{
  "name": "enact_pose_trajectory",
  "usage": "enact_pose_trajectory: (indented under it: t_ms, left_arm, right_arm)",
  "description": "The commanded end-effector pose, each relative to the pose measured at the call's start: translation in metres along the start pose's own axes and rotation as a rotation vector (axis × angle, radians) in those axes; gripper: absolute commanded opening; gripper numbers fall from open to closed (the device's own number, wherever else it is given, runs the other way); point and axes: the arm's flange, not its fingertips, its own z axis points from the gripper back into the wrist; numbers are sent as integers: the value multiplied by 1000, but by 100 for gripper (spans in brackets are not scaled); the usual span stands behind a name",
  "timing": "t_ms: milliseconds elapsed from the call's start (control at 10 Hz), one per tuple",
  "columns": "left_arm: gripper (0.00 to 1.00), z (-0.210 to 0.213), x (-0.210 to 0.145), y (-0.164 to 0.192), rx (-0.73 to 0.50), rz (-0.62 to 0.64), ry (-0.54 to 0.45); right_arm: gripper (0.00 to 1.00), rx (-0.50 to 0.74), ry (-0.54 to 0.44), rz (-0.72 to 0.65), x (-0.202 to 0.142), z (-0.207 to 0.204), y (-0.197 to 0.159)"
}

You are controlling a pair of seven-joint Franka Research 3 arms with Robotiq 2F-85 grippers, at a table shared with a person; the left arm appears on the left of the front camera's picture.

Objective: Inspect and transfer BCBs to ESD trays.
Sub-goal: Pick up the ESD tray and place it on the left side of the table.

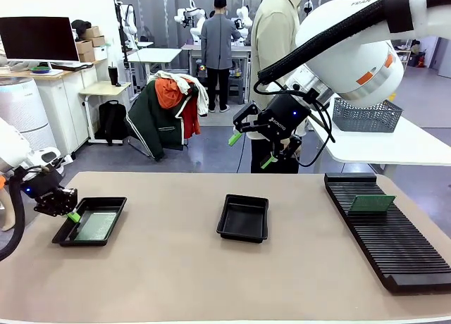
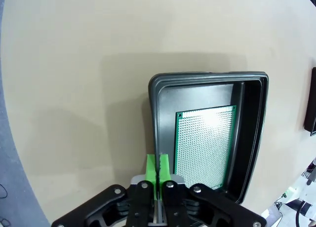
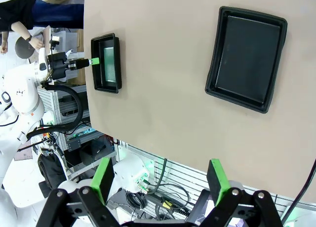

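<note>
- Left gripper (image 2: 158, 169) is sitting at the left tray's (image 2: 257, 133) rim, pads pressed together; I cannot tell whether it is pinching the rim.
- One BCB (image 2: 205, 145) is lying in that tray.
- Right gripper (image 1: 251, 150) is hanging high, wide open, empty.
- Next, likely: lifting the second BCB (image 1: 372, 203) from the rack (image 1: 394, 246) into the middle tray (image 1: 243, 218).

We look across the table (image 1: 176, 282) from its near edge — wrist cameras, one close, one high, share the left-edge tray (image 2: 212, 78).
</note>
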Motion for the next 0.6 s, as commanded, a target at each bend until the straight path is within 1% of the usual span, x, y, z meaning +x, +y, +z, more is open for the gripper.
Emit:
enact_pose_trajectory:
  t_ms: [0, 100, 200, 300, 400, 500]
  left_arm:
    - [3, 2, 1, 1, -2, 0, -1]
    - [6, 0, 0, 0, 0, 0, 0]
    - [20, 1, 0, -4, 22, 9, 10]
    - [23, 3, 1, -8, 33, 15, 15]
    - [37, 6, 1, -10, 41, 20, 15]
    - [41, 11, 0, -15, 50, 22, 14]
  right_arm:
    - [100, -7, -2, 0, 2, -1, 0]
    - [100, -7, -2, 0, 2, -1, 0]
    - [100, -7, -2, 0, 2, -1, 0]
    - [100, -7, -2, 0, 2, -1, 0]
    - [100, -7, -2, 0, 2, -1, 0]
    - [100, -7, -2, 0, 2, -1, 0]
